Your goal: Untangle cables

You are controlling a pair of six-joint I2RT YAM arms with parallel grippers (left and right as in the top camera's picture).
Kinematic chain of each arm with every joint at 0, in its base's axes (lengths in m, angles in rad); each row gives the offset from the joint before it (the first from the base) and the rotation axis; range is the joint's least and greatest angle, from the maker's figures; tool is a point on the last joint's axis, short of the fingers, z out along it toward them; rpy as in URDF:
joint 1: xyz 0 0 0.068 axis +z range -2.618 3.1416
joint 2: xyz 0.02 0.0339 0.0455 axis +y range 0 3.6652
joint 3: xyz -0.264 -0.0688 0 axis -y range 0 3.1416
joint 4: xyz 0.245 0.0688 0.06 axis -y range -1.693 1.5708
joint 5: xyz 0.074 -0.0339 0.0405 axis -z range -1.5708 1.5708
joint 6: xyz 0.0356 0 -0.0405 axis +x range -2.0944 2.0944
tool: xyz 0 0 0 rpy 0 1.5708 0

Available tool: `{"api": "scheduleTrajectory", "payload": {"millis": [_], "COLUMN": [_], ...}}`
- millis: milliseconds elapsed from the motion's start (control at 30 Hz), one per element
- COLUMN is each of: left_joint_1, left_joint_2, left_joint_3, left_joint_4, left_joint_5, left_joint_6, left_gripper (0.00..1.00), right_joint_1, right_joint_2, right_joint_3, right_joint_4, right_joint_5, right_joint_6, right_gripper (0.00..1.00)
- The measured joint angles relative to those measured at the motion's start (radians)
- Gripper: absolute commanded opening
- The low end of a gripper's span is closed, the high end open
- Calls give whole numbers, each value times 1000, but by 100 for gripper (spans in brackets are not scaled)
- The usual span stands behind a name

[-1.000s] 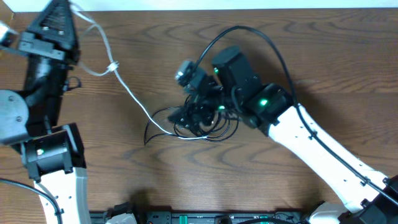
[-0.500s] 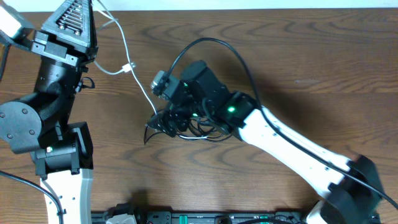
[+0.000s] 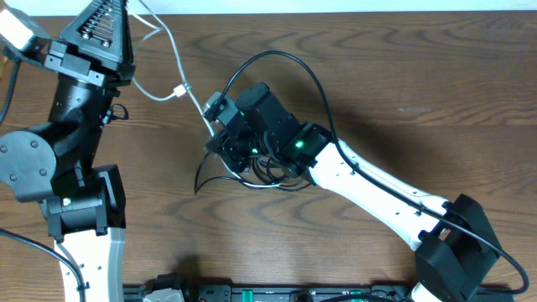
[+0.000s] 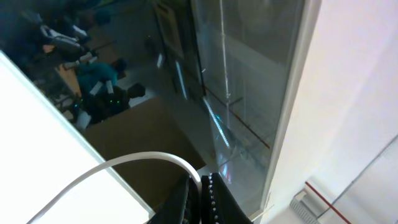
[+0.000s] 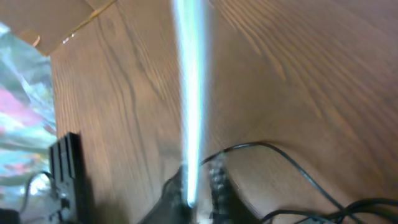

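The white cable point(image 3: 180, 88) ran as a slanted line from the far left edge of the counter point(image 3: 419, 84) down toward the middle, and both arms were on it. The left gripper point(image 4: 200, 186) was closed tight on its far end, lifted near the counter's back edge, with the cord arcing away from its fingertips in the left wrist view. The right gripper point(image 5: 198, 190) had its jaws pinched narrow, apparently around the same white cable close to where it entered the knot. In the right wrist view the cord was a blurred pale streak running straight down between the fingers.

The black cables point(image 3: 256, 183) lay in a loose heap of loops on the counter. They sat directly under and just behind the right gripper, toward the robot's side, with one stray end trailing off to the left.

The next move likely turned on the white cable's long axis, pulling along the line toward the left gripper rather than across it. Bare counter lay open to the right and in front of the heap. The left arm's body crowded the left side, and the back edge was close.
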Motion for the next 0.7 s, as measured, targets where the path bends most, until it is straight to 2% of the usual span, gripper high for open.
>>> {"api": "scheduleTrajectory", "payload": {"millis": [367, 700], "left_joint_1": [0, 0], "left_joint_2": [0, 0], "left_joint_3": [0, 0], "left_joint_4": [-122, -314], "left_joint_5": [-1, -2], "left_joint_6": [63, 174], "left_gripper": [8, 8], "right_joint_1": [-3, -100], "right_joint_2": [-17, -248], "right_joint_3": [0, 0], "right_joint_4": [-69, -159], "right_joint_5": [2, 5], "right_joint_6": [12, 22], "right_gripper": [1, 1]}}
